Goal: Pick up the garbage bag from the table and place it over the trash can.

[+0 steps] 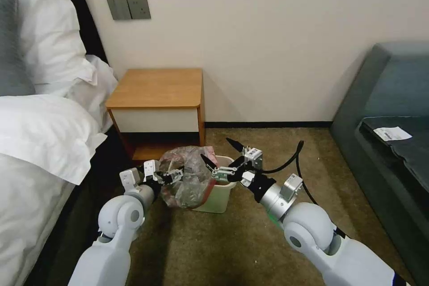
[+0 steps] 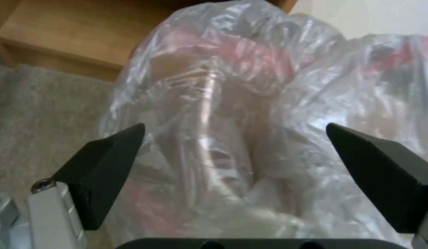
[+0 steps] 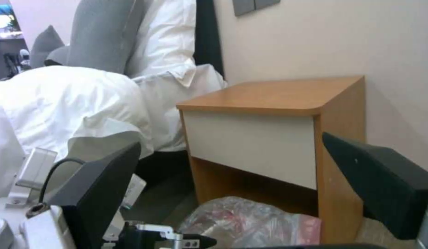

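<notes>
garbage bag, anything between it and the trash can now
Nothing visible does. The crinkly translucent garbage bag with its red band already lies bunched over the left side of the small cream-white plastic trash can. The left gripper and right gripper are open on either side.

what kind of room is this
Likely a hotel bedroom: a bed with white pillows beside a wooden table, a grey sofa, carpet, and a small trash can.

The bed (image 1: 40,143) walls in the left; the table (image 1: 156,87) blocks behind the trash can (image 1: 221,196) (bag (image 1: 187,178) draped across it); open carpet (image 1: 268,143) on the right.
</notes>
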Controlling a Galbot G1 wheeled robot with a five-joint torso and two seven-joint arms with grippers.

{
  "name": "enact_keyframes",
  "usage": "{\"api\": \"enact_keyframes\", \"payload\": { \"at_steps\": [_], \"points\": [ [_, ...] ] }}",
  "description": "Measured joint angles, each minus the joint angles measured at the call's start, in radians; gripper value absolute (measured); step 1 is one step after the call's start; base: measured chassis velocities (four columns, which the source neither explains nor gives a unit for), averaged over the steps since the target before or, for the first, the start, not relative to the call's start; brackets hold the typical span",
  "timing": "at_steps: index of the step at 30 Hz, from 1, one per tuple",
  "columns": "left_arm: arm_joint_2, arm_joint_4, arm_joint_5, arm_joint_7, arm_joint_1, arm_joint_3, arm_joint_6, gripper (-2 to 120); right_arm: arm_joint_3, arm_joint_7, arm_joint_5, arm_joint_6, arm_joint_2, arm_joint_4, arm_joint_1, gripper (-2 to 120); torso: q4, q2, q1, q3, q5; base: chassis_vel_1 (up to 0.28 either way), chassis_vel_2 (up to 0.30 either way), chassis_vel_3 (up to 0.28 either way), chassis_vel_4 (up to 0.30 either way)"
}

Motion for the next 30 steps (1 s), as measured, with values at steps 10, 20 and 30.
{"api": "enact_keyframes", "payload": {
  "at_steps": [10, 20, 30],
  "points": [
    [0.005, 0.039, 0.003, 0.003, -0.031, 0.017, 0.010, 97, 0.018, -0.008, -0.010, 0.006, 0.010, 0.005, -0.021, 100, 0.0000, 0.000, 0.000, 0.000, 0.0000, 0.000, 0.000, 0.000, 0.000],
    [0.015, 0.083, 0.022, 0.007, -0.060, 0.033, 0.012, 96, 0.044, -0.023, -0.025, 0.020, 0.015, 0.015, -0.060, 100, 0.0000, 0.000, 0.000, 0.000, 0.0000, 0.000, 0.000, 0.000, 0.000],
    [0.017, 0.133, 0.058, 0.046, -0.071, 0.040, 0.012, 94, 0.044, -0.024, -0.031, 0.023, 0.019, 0.020, -0.064, 100, 0.0000, 0.000, 0.000, 0.000, -0.0001, 0.000, 0.000, 0.000, 0.000]
  ]
}}
